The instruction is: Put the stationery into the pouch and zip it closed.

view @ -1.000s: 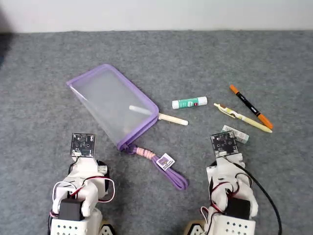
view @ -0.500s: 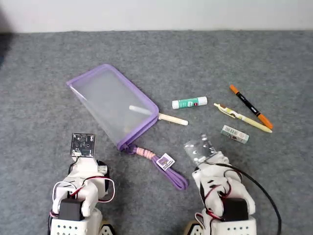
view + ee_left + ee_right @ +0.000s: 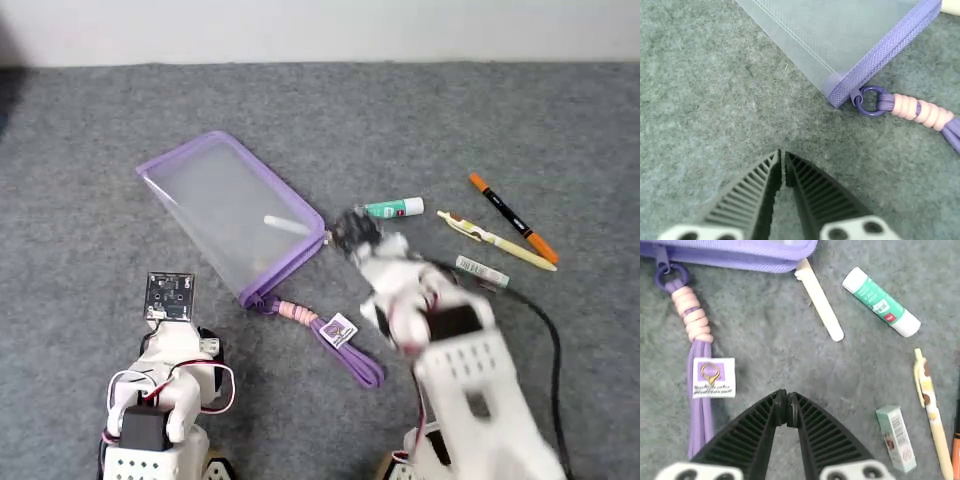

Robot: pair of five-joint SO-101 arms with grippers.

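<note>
A robotics test bench, by the look of it: a tabletop [image 3: 520,110] covered in grey felt, a plain white wall [image 3: 320,30] behind, and the left arm [image 3: 165,385] and right arm [image 3: 455,350] with bare wiring

pouch [image 3: 225,215] translucent smooth plastic, woven cloth trim; table [image 3: 500,120] matt fuzzy cloth

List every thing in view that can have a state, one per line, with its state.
pouch, lying flat, zip state unclear
cream stick, lying half inside the pouch, the rest sticking out
glue stick, lying outside the pouch
yellow pen, lying outside the pouch
orange marker, lying outside the pouch
small box, lying outside the pouch
left tool, shut, empty
right tool, shut, empty
</note>
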